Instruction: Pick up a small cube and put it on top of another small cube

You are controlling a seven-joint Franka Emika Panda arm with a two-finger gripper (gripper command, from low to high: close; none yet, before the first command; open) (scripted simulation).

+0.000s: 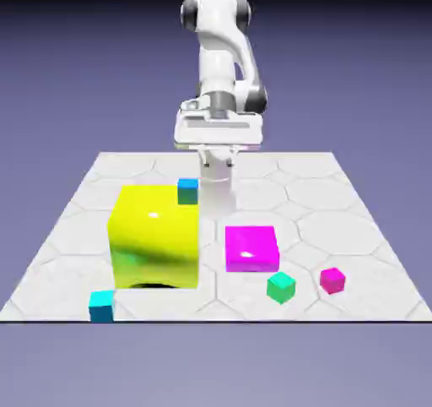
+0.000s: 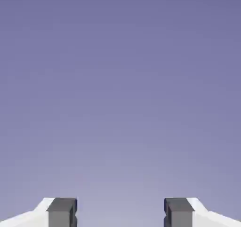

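glossy yellow cube [image 1: 155,238] | matte cyan small cube [image 1: 102,306] | hex-tiled table [image 1: 337,194] | grey fingers [image 2: 62,212] spread, empty

White hex-tiled table [image 1: 354,228] bears six cubes (two big, four tiny).

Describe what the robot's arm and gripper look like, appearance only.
The arm is glossy white with rounded segments and dark grey bands at its joints. The hand is a wide, flat white block with grey detailing. The gripper has two white fingers ending in small, blocky dark grey tips. No cables or markings are visible.
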